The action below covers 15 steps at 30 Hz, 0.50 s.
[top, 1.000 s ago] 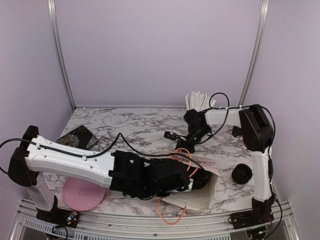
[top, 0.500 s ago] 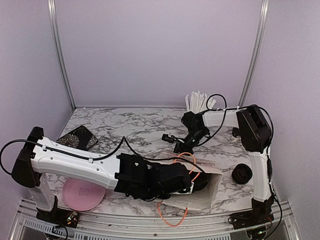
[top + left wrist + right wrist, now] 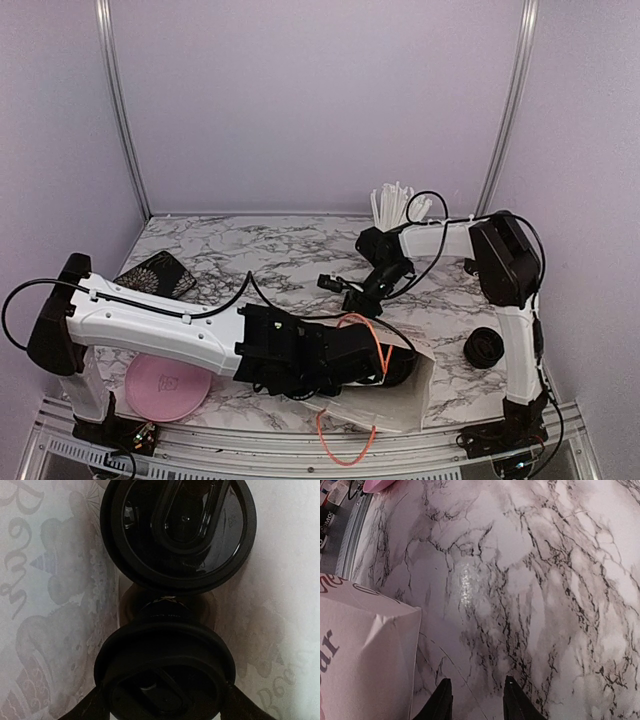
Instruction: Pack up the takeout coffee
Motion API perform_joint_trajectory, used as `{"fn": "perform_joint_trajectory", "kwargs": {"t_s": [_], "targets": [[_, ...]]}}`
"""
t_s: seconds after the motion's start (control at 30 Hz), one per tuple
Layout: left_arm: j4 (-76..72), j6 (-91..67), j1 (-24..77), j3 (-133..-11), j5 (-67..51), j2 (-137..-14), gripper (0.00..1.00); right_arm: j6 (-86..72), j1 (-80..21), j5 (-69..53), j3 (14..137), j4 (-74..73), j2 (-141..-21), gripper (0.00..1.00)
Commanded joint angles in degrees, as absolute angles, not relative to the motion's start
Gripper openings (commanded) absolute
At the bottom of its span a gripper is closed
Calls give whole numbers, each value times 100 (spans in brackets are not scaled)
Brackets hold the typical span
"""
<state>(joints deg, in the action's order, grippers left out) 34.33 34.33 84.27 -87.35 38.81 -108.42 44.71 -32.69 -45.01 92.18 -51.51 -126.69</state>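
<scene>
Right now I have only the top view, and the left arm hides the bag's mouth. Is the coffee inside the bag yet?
Observer: Yes. The left wrist view shows the lidded coffee held in the left tool, with the bag and its printed paper on both sides.
Operator: Anything ahead of it in there?
Observer: A second lidded cup, just past the coffee. I can't tell if they touch.
Operator: Is the right tool carrying anything?
Observer: No. The right wrist view shows the right tool open and empty over the marble table, next to a corner of the bag.
</scene>
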Motion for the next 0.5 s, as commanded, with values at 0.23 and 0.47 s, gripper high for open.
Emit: {"fn": "perform_joint_trajectory", "kwargs": {"t_s": [0.23,0.47], "targets": [[4661,2324,8519,-9115,3237,-10731,54,4465,-3807,-4693,9641,-5595,-12840,41],[5139,2206,8487,-9459,2775,-11018,53,4445,-3031,-4374,10511,-5953,-12790,48]]}}
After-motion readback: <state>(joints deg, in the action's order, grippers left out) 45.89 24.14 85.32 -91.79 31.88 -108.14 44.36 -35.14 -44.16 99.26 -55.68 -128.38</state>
